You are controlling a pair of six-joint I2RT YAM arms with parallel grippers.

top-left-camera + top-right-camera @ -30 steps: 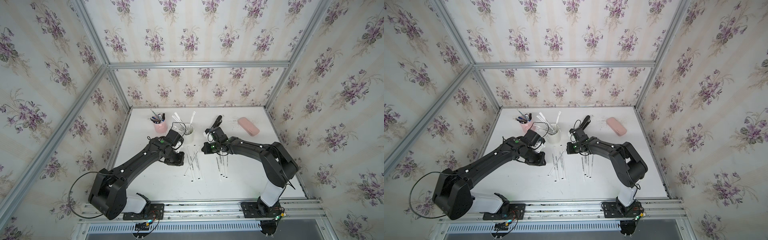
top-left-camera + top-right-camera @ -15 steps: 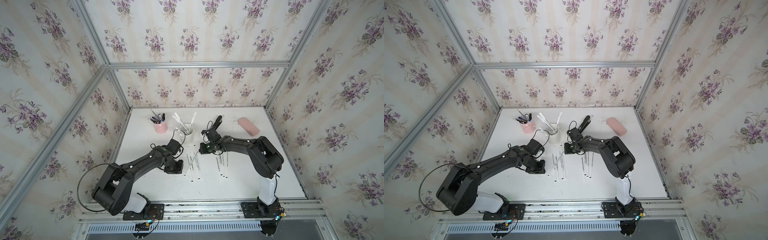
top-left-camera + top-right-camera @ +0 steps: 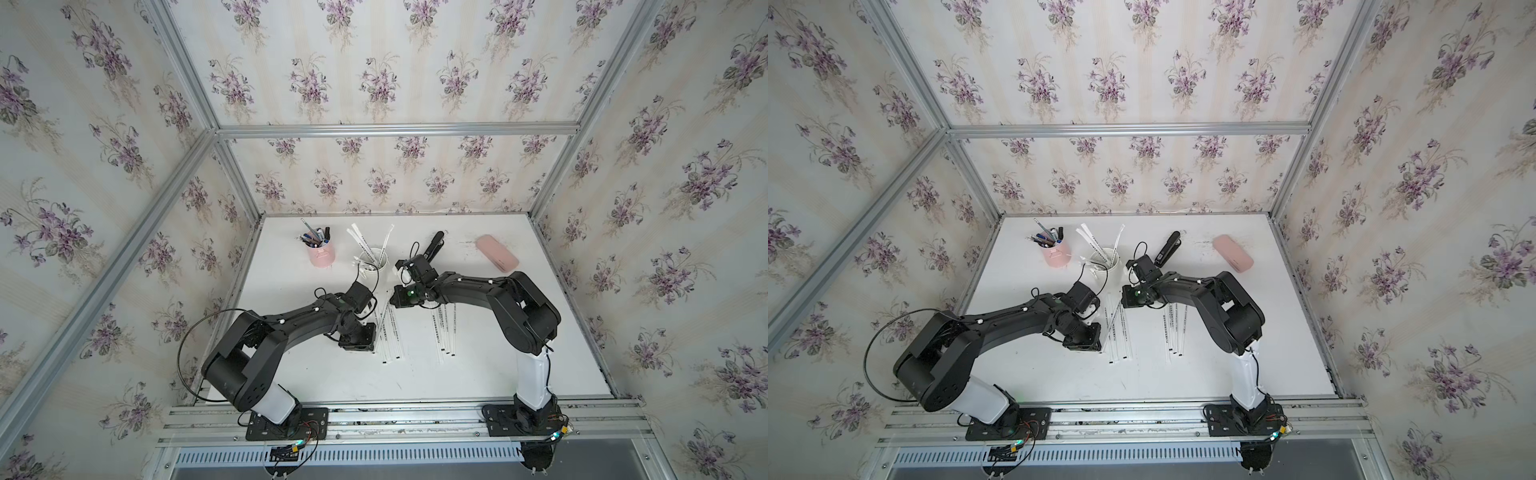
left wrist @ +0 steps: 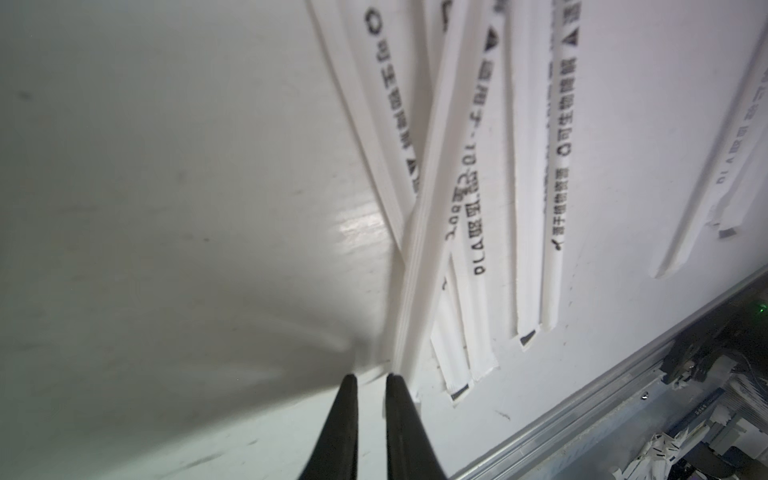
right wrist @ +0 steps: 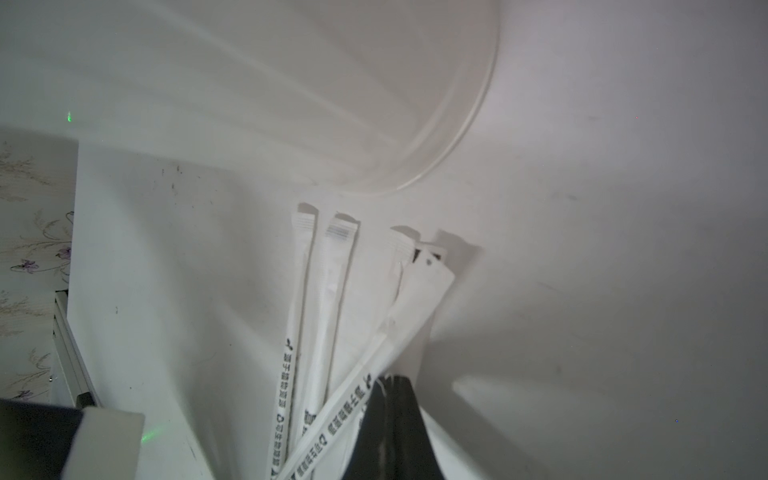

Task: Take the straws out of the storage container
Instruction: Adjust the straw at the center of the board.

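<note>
The storage container (image 3: 385, 266) (image 3: 1116, 266), a white cup at the back, holds a few upright straws (image 3: 360, 240) (image 3: 1092, 239). Two piles of straws lie flat in front of it, a left pile (image 3: 390, 332) (image 3: 1119, 328) and a right pile (image 3: 444, 332). My left gripper (image 3: 365, 347) (image 4: 371, 377) is at the near end of the left pile. Its jaws stand a narrow gap apart on the end of a raised straw (image 4: 428, 208) that crosses the pile. My right gripper (image 3: 394, 297) (image 5: 390, 378) is shut at the pile's far end. It sits beside that slanted straw (image 5: 399, 316), just short of the cup's base (image 5: 374, 104).
A pink pen cup (image 3: 321, 253) stands left of the container. A black stapler (image 3: 434, 245) and a pink case (image 3: 496, 258) lie at the back right. The table's front metal rail (image 4: 582, 399) runs close to the left pile's near ends.
My left gripper has come down at the near end of the left pile. The right arm has folded in and its gripper has shifted slightly left.
</note>
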